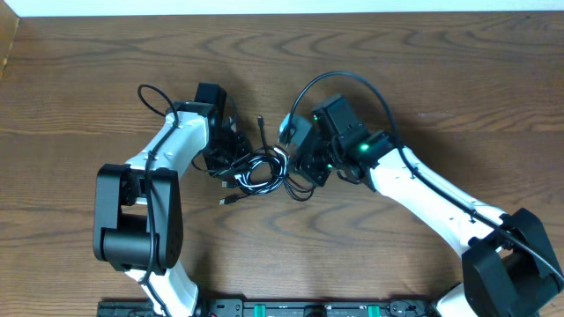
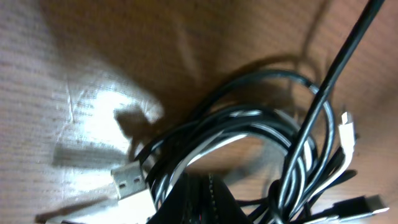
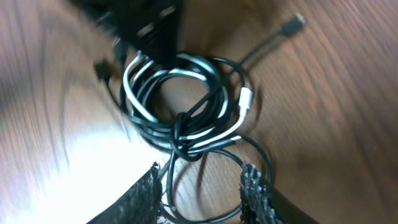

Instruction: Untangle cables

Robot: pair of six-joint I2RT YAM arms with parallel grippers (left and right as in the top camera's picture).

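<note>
The cables (image 1: 260, 169) lie in one tangled bundle of black and white loops between the two arms. My left gripper (image 1: 231, 158) is at the bundle's left side; in its wrist view the dark fingers (image 2: 202, 199) are pressed together, shut on the cables, with a white USB plug (image 2: 130, 180) beside them. My right gripper (image 3: 202, 196) stands open at the bundle's right side (image 1: 302, 167). A thin black loop (image 3: 186, 186) of cable lies between its textured fingers (image 3: 255, 193) without being pinched. The coil (image 3: 180, 106) lies just beyond the fingertips.
Loose plug ends stick out of the tangle toward the back (image 1: 262, 119) and the front (image 1: 225, 201). Thick black arm cables arch over each wrist (image 1: 154, 92) (image 1: 352, 79). The wooden table (image 1: 441, 70) spreads all around; a black rail (image 1: 291, 308) runs along the front edge.
</note>
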